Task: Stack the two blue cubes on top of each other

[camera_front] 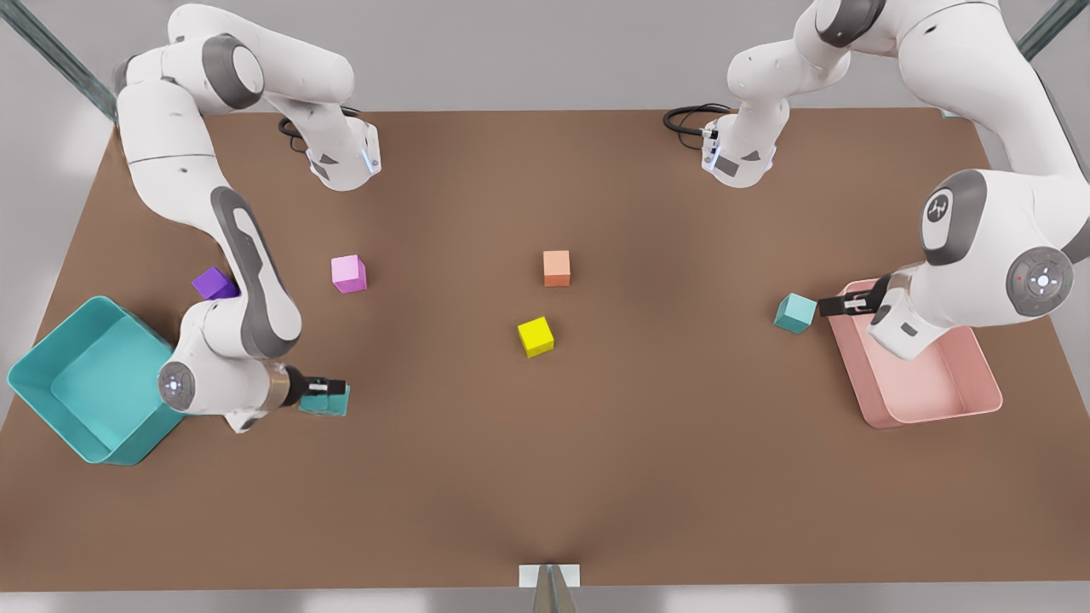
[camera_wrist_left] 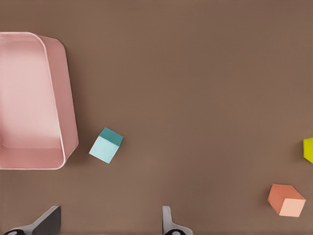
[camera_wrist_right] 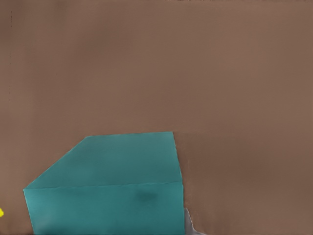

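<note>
The right gripper point(camera_front: 328, 393), beside the teal bin point(camera_front: 51, 379), half hides the blue cube point(camera_front: 330, 403) it clamps. The left gripper point(camera_front: 839, 304), fingers spread wide, hovers over the pink tray point(camera_front: 937, 409) rim, just beside the second blue cube point(camera_front: 795, 312) resting on the worktop point(camera_front: 545, 477).

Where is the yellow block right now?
In the front view, the yellow block sits near the middle of the brown table, just below and a bit to the left of the orange block.
</note>
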Motion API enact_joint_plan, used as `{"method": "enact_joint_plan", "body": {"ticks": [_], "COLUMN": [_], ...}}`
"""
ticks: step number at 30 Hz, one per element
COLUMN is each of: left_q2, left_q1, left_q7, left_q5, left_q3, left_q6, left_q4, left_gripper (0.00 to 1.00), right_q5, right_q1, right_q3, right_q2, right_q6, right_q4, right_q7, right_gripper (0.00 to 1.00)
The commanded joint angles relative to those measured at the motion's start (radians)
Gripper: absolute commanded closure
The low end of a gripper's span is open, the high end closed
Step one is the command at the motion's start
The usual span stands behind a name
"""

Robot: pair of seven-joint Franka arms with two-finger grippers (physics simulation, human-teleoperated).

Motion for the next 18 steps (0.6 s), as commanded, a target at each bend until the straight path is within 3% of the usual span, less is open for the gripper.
{"method": "enact_joint_plan", "body": {"ticks": [1,5,7,9,11,17,18], "left_q2": [0.005,0.009,0.009,0.009,0.009,0.011,0.011], "left_q1": [-0.007,-0.010,-0.010,-0.007,-0.007,-0.005,-0.005], "left_q7": [0.015,0.016,0.016,0.016,0.016,0.016,0.015], "left_q5": [0.001,0.000,0.000,0.001,0.001,0.001,0.001], "left_q3": [-0.001,-0.004,-0.004,-0.004,-0.004,-0.004,-0.004], "left_q6": [0.003,0.014,0.014,0.014,0.020,0.023,0.023], "left_q4": [-0.001,-0.019,-0.020,-0.016,-0.016,-0.016,-0.016], "left_gripper": [0.00,0.00,0.00,0.00,0.00,0.00,0.00], "right_q5": [0.065,0.051,0.046,0.046,0.049,0.051,0.051], "right_q1": [0.090,0.304,0.417,0.558,0.641,0.726,0.727], "right_q3": [0.007,0.002,-0.035,-0.107,-0.154,-0.173,-0.173], "right_q2": [0.035,0.179,0.222,0.340,0.395,0.515,0.520], "right_q6": [0.010,0.105,0.190,0.208,0.248,0.315,0.320], "right_q4": [0.065,0.265,0.308,0.482,0.548,0.650,0.651], "right_q7": [0.323,0.609,0.730,0.854,0.940,1.020,1.018], "right_gripper": [0.47,0.47,0.47,0.47,0.47,0.44,0.13]}}
